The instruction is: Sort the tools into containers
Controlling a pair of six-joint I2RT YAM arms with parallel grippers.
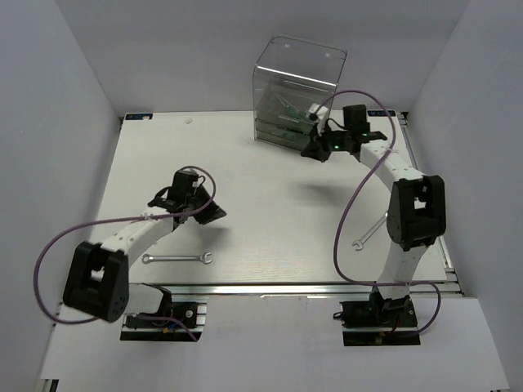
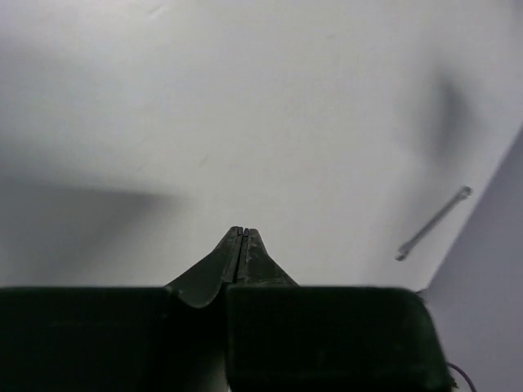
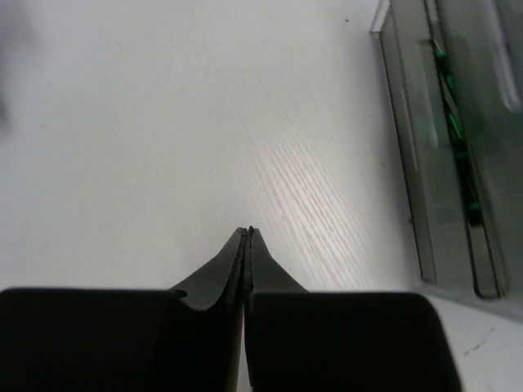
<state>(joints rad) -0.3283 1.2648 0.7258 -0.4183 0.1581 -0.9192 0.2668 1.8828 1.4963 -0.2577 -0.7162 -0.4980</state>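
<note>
The clear plastic cabinet (image 1: 298, 86) stands at the back of the table, with green-and-black screwdrivers (image 1: 292, 112) inside a drawer. In the right wrist view a drawer (image 3: 425, 188) shows at the right edge with screwdrivers (image 3: 454, 122) in it. One silver wrench (image 1: 177, 259) lies near the front left. A second wrench (image 1: 372, 231) lies by the right arm and also shows in the left wrist view (image 2: 435, 222). My left gripper (image 1: 214, 214) (image 2: 243, 231) is shut and empty above bare table. My right gripper (image 1: 314, 151) (image 3: 248, 231) is shut and empty just in front of the cabinet.
White walls enclose the table on the left, back and right. A purple cable (image 1: 347, 212) loops off the right arm over the table. The metal rail (image 1: 327, 287) runs along the front edge.
</note>
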